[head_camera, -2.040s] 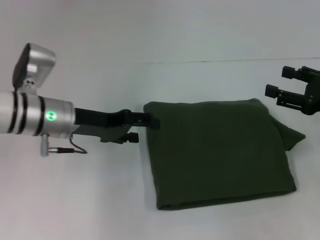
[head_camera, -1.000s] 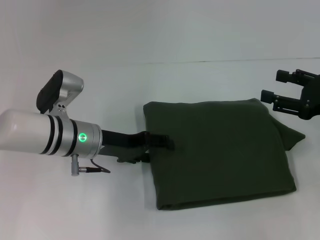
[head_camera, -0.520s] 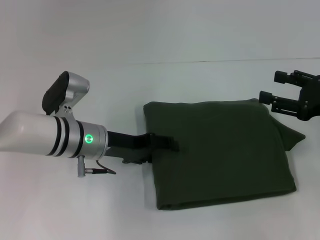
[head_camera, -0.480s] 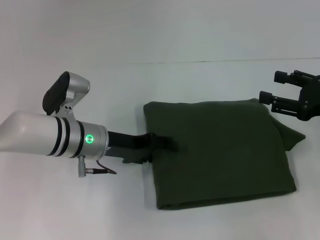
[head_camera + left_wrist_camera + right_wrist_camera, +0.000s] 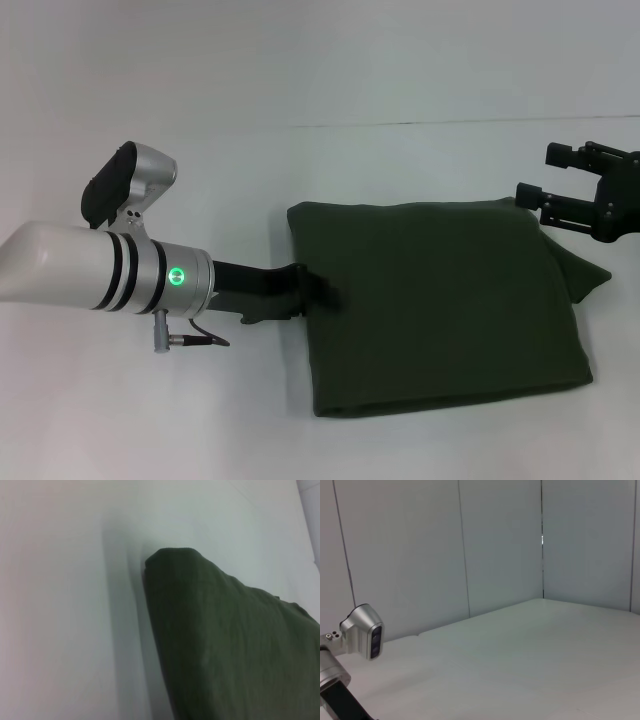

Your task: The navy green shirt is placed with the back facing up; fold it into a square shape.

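Left gripper touches folded navy green shirt's left edge.

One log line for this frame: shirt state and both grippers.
navy green shirt: folded, roughly square | left gripper: at its left edge | right gripper: open, raised off far right corner

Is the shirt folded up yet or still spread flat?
Folded. The navy green shirt lies as a compact, layered, roughly square block, with one flap poking out on its right side.

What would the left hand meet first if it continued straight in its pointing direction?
Probably the folded dark olive-green knit shirt: the left hand already sits at its near-left edge, pointing across it. Contact height is unclear.
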`<state>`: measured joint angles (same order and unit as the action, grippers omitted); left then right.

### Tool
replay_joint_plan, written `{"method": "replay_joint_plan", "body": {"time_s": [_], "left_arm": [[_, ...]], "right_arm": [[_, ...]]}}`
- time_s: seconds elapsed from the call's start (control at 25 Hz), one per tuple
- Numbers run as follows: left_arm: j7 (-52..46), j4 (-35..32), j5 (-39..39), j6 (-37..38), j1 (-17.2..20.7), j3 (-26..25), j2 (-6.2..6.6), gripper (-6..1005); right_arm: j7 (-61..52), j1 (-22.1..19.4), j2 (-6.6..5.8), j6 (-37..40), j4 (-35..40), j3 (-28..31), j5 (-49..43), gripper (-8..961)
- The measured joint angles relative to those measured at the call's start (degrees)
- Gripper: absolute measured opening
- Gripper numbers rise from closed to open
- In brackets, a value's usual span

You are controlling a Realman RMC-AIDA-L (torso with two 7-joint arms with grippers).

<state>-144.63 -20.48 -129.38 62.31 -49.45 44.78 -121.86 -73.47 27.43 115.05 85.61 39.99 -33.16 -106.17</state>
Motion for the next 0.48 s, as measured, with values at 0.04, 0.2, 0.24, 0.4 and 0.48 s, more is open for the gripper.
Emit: {"method": "replay_joint_plan", "body": {"time_s": [0.04,0.2,0.24,0.4,0.48], "left_arm": [[0.0,0.0,0.0,0.0,0.0,0.1,0.01,522],[0.0,0.0,0.0,0.0,-0.1,0.5,-0.14,341],[0.0,0.0,0.0,0.0,-0.1,0.6,-0.15,303],[-0.1,0.0,0.0,0.1,-0.1,1.0,-0.09,152],[-0.2,0.0,0.0,0.3,-0.1,1.0,0.23,140]], "right_arm": [[0.0,0.0,0.00,0.0,0.0,0.0,0.0,801],[0.0,0.1,-0.07,0.0,0.0,0.0,0.0,801],[0.0,0.1,-0.09,0.0,0.0,0.0,0.0,801],[0.0,0.1,-0.10,0.0,0.0,0.0,0.0,801],[0.0,0.1,-0.10,0.0,0.0,0.0,0.0,801]]}}
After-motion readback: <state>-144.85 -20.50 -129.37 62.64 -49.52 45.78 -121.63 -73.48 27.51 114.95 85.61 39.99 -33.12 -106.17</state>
